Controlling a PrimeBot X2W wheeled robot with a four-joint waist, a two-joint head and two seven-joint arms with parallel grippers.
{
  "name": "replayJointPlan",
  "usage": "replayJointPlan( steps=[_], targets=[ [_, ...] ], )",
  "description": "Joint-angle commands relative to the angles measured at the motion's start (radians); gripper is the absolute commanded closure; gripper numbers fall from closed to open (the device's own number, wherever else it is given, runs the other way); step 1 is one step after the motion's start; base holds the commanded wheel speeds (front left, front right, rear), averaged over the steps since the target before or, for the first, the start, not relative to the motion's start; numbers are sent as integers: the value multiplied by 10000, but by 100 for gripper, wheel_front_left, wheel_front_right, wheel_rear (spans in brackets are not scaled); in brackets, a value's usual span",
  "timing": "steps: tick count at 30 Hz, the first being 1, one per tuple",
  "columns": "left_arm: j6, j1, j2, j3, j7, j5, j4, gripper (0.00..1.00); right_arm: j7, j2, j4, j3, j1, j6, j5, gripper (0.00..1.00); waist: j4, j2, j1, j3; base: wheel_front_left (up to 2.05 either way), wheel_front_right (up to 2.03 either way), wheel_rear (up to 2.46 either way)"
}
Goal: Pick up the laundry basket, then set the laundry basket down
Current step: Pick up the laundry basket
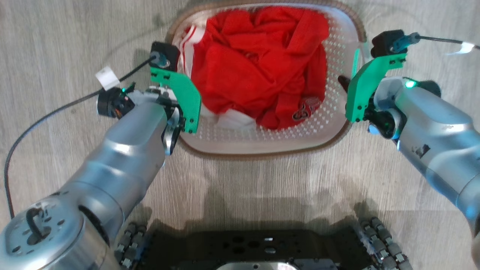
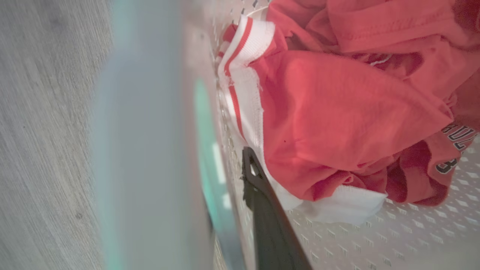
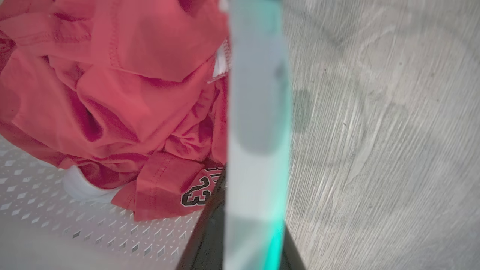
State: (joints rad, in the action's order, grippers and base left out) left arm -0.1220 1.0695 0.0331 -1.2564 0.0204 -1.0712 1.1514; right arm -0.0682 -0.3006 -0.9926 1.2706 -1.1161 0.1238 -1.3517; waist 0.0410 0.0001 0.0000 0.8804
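Left arm point(image 1: 123, 150): nearest of all, its silver bulk is reaching up and inward from the lower left corner.
Floor point(image 1: 56, 45): pale grey wood grain is spreading under everything.
Laundry basket point(image 1: 333, 112): white and perforated with a brown rim, it is sitting straight ahead of the robot, between the two arms. I cannot tell whether it is resting on the floor or hanging just above it.
Red clothes point(image 1: 258, 63): a crumpled heap with white striped trim is filling most of the basket, and a black "23" point(image 3: 197, 191) is showing on one fold.
Right arm point(image 1: 431, 127): it is coming in from the lower right toward the basket's right side.
Base point(image 1: 262, 247): dark, with rollers at both corners, it is lying along the bottom edge.
Left gripper point(image 1: 175, 127): it is straddling the basket's left wall. One dark finger point(image 2: 262, 202) is lying inside against the perforations, and the other is hidden, so I cannot tell whether it is clenched or released.
Right gripper point(image 3: 245, 243): its dark fingers are pressing on either side of a pale upright band at the basket's right edge, grasping it.
Cable point(image 1: 45, 116): black, it is looping away from the left wrist.
Tag point(image 1: 107, 77): white, it is sitting on that cable.
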Motion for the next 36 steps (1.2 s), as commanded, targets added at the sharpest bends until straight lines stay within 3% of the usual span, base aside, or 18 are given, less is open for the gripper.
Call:
replayJointPlan(
  steps=[1,15,26,36],
  targets=[
    [193,-323,171,-114,-112,227,-54,100,-176,101,-1,90,617,69,-115,100,-91,-1,0,-349,0,0,0],
    [1546,-1721,171,-230,-1754,1199,81,100,-2328,881,-826,93,1737,69,-681,100,-400,-1,0,-3061,0,0,0],
    [2162,-3060,171,-236,-2533,1294,137,100,-3505,1635,-1699,94,2944,69,-989,100,-475,-1,0,-5439,0,0,0],
    [2507,-4105,171,-237,-3581,711,208,100,-4495,2180,-2017,95,3763,69,-1193,100,-350,-1,0,-7282,0,0,0]
  ],
)
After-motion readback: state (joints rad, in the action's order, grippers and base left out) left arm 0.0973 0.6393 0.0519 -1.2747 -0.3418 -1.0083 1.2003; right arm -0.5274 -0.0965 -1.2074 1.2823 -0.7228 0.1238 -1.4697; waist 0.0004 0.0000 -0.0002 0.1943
